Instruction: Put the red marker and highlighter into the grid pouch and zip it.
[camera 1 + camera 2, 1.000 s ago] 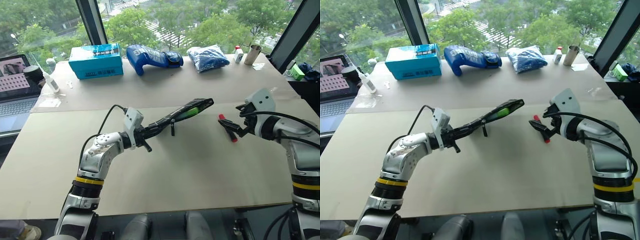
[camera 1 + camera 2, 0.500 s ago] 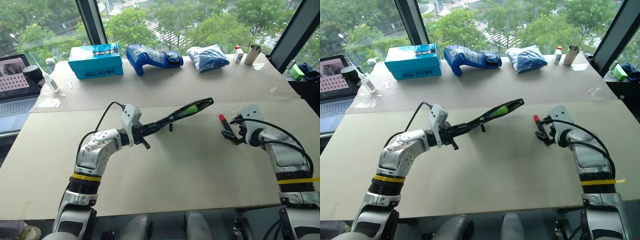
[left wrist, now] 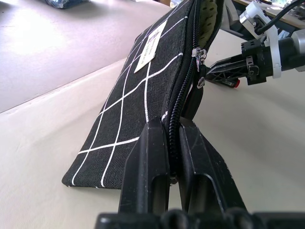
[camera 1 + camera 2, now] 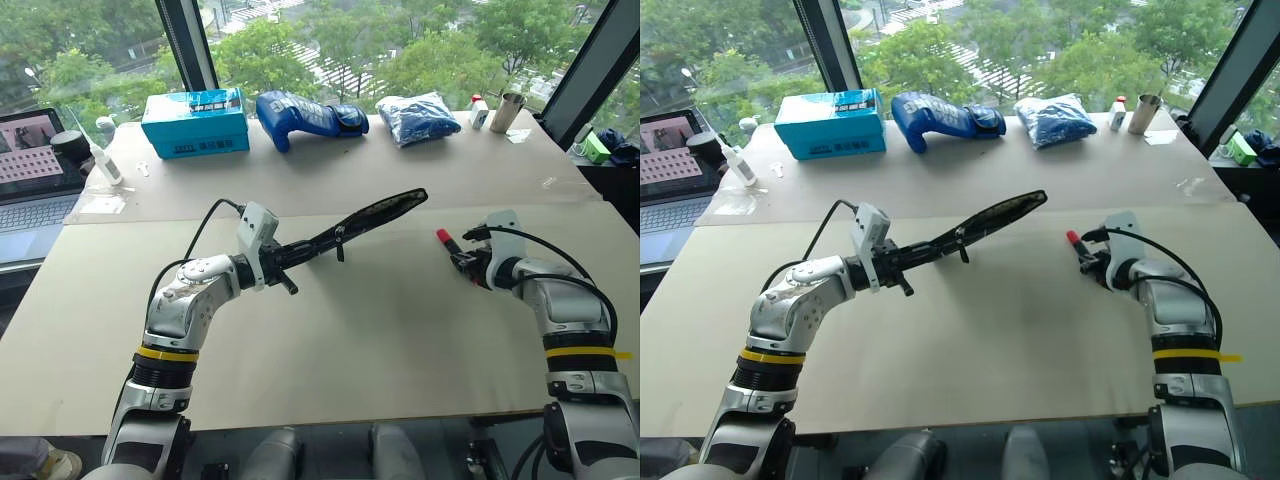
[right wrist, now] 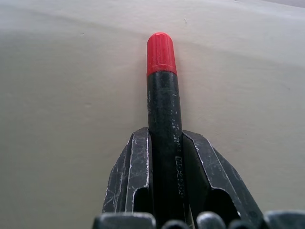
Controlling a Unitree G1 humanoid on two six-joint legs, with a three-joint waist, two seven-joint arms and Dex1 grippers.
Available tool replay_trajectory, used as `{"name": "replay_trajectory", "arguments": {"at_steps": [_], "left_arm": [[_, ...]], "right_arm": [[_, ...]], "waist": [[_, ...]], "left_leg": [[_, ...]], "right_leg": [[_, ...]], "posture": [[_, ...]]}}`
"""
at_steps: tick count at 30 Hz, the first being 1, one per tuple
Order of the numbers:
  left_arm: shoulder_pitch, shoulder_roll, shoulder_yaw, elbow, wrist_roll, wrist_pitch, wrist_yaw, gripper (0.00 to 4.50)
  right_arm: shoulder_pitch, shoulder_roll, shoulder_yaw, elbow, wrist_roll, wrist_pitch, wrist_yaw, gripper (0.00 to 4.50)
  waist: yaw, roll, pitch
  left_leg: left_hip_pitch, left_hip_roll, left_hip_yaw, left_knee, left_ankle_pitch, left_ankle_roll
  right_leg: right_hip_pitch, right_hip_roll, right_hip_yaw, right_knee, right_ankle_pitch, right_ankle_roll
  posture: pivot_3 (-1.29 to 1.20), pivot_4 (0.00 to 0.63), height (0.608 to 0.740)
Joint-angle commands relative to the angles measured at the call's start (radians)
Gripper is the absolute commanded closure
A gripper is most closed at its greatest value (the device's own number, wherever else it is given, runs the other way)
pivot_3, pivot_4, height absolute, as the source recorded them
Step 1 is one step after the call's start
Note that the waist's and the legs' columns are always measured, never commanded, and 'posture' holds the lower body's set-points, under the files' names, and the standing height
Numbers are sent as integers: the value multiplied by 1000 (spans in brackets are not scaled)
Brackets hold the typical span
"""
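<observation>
My left gripper (image 4: 298, 254) is shut on the zipper edge of the grid pouch (image 4: 375, 213), holding it edge-up above the table with its open end pointing to the far right. In the left wrist view the pouch (image 3: 143, 81) shows its white grid and label. A pale greenish surface (image 3: 208, 14) shows in its open mouth; I cannot tell whether it is the highlighter. The red marker (image 5: 162, 100), a black barrel with a red cap (image 4: 441, 236), lies low at the table on the right. My right gripper (image 4: 464, 262) is shut on its barrel.
Along the table's far side stand a teal box (image 4: 195, 120), a blue glove (image 4: 305, 112), a blue bag (image 4: 415, 115) and a metal cup (image 4: 507, 108). A laptop (image 4: 35, 160) and a small bottle (image 4: 103, 162) are at the far left.
My right gripper came down to the table and shut on the marker's barrel. The left gripper kept hold of the pouch; the green glimpse in its mouth no longer shows from the head.
</observation>
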Motion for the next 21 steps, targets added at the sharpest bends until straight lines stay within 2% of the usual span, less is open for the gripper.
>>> {"name": "replay_trajectory", "arguments": {"at_steps": [1, 5, 8, 11, 13, 16, 21], "left_arm": [[-12, 2, 11, -43, -23, -6, -2, 4500], [-13, 2, 1, -33, -18, -11, -10, 4500], [-7, 11, -21, -30, -1, -19, -24, 4500], [1, 20, -48, -24, 23, -37, -32, 4500], [6, 27, -69, -17, 44, -57, -36, 4500], [13, 25, -84, -12, 56, -72, -37, 4500], [21, 22, -99, -17, 62, -83, -39, 4500]], "right_arm": [[17, -22, -21, -24, 12, 30, -2, 3981], [3, -37, -90, -133, 55, -80, 9, 3981], [25, -86, -144, -337, 191, -53, 151, 3981], [126, -179, -155, -588, 341, -34, 343, 3981], [184, -242, -131, -683, 362, -47, 402, 3981], [227, -339, -38, -731, 268, -107, 416, 3981], [218, -467, 161, -663, -23, -277, 363, 3981]], "waist": [[0, 0, 0], [0, 0, 0], [-2, 1, 0], [-2, 0, 0], [-1, 0, 0], [-2, 0, 0], [0, 0, 0]], "left_leg": [[0, 0, 0, 0, 0, 0], [-1, 0, 0, 0, 0, 0], [-3, 0, 0, 0, 0, 0], [-3, 1, 0, -2, 0, 0], [-3, 2, 0, -2, -1, 1], [-2, 1, 0, -1, -2, 3], [-2, 0, 1, 0, -2, 3]], "right_leg": [[0, 0, 0, 0, 0, 0], [-1, 0, 0, 0, 0, 0], [-3, 0, 0, 0, 0, 0], [-3, 0, 0, 0, 0, 0], [-2, 2, -1, 0, 0, 0], [-1, 1, -1, -1, 0, 0], [-2, -1, -1, -3, 0, 1]], "posture": [[0, 150, 740], [0, 150, 740], [0, 150, 740], [0, 150, 740], [0, 150, 740], [0, 150, 740], [0, 150, 740]]}}
